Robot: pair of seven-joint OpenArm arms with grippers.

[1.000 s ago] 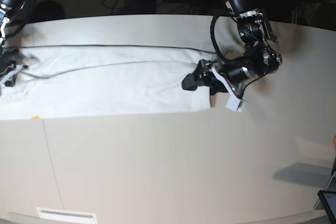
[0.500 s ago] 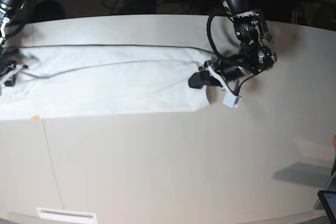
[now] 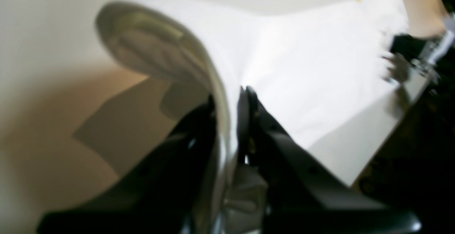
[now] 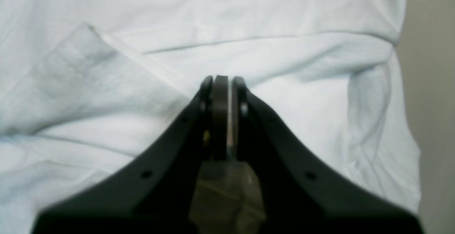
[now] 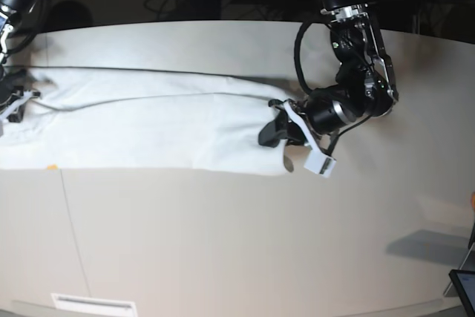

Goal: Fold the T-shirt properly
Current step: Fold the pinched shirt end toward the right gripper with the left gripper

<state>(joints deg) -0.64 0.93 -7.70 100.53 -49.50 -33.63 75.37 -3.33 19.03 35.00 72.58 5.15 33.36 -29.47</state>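
We see the T-shirt (image 5: 148, 128) lying as a long white band across the far half of the pale surface (image 5: 237, 243), folded lengthwise, its plain side up. It runs from the left edge of the base view to just past the middle. A small orange speck sits at its near edge on the left.

Our left hand (image 5: 276, 131) is at the shirt's right end, clenched on the cloth. In the left wrist view the left hand (image 3: 231, 99) has its two dark fingers (image 3: 249, 120) pressed together with a layer of white fabric between them, and the hem curls up and over above the fingertips, lifted off the surface. The rest of the shirt (image 3: 320, 77) stretches away flat behind it. A white tag-like piece hangs below this hand in the base view; we cannot tell what it is.

Our right hand (image 5: 13, 102) is at the shirt's left end, at the very edge of the base view. In the right wrist view the right hand (image 4: 222, 84) is clenched tight, tips meeting over the wrinkled white cloth (image 4: 106, 84). Whether it pinches any fabric, we cannot tell from here. The shirt's edge shows at the right of that view, with bare surface beside it.
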